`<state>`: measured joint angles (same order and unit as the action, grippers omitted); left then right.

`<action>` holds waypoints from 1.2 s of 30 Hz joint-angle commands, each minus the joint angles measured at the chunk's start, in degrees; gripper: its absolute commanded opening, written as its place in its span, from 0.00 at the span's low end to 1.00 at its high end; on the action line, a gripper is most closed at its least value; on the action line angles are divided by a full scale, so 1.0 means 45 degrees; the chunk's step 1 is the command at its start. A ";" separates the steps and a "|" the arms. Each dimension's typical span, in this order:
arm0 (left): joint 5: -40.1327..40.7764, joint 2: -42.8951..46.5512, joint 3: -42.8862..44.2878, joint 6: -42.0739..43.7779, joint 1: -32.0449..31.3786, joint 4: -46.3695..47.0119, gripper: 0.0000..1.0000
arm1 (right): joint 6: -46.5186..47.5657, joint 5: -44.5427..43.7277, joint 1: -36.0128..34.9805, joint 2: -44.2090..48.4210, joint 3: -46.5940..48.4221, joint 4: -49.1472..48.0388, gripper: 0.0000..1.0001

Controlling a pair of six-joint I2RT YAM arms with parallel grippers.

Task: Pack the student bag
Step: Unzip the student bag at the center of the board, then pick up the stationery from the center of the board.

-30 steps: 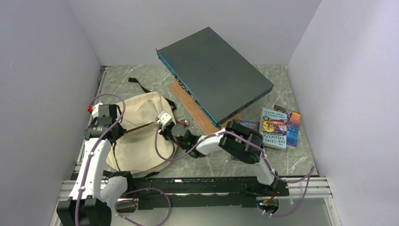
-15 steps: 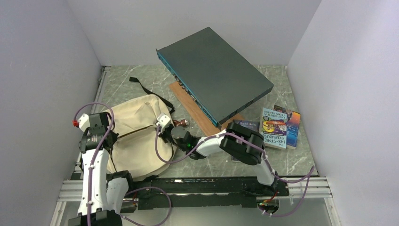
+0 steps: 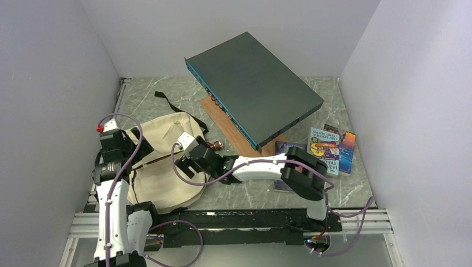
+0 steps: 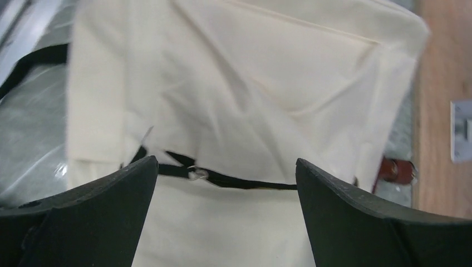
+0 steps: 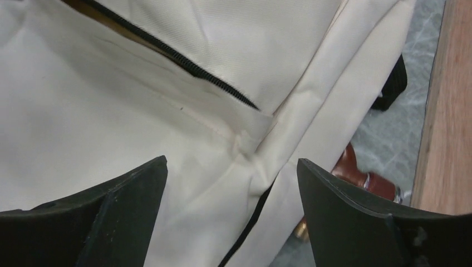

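The student bag, cream canvas with black straps, lies flat at the left of the table. Its black zipper with a metal pull runs across the left wrist view. My left gripper hovers over the bag's left part, open, with nothing between its fingers. From the right, my right gripper hangs open over the bag's right edge, where the partly unzipped opening shows. Neither gripper holds the bag.
A big dark grey flat box leans on a wooden board at the back. Colourful books lie at the right, a dark one partly under my right arm. A small brown object sits beside the bag.
Both grippers have opened and let go of the bag. The bag has dropped flatter. My left gripper barely moved; my right gripper shifted a little toward the front over the bag.
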<state>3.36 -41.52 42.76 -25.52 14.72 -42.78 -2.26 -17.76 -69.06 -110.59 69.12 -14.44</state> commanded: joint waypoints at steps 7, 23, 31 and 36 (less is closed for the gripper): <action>-0.3279 -0.0720 -0.0054 0.1744 -0.1216 0.1829 1.00 | -0.5554 -0.1301 -0.0196 0.3010 -0.0074 0.6891 0.93; -0.3545 -0.0483 -0.0084 0.1843 -0.1677 0.1947 1.00 | -1.4525 -0.5747 -0.1705 0.2592 -0.0790 1.3450 0.89; -0.3528 -0.0110 -0.0127 0.1858 -0.1748 0.2007 1.00 | -1.6101 -0.6397 -0.1705 0.1941 -0.0854 1.2788 0.89; -0.3657 -0.0110 -0.0145 0.1868 -0.1786 0.2042 1.00 | -1.6763 -0.6946 -0.1705 0.2219 -0.1550 1.2096 0.87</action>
<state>-11.92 -42.59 42.39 -18.06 7.01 -36.16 -72.71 -44.36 -76.71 -101.75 64.27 42.30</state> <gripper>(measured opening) 0.996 0.880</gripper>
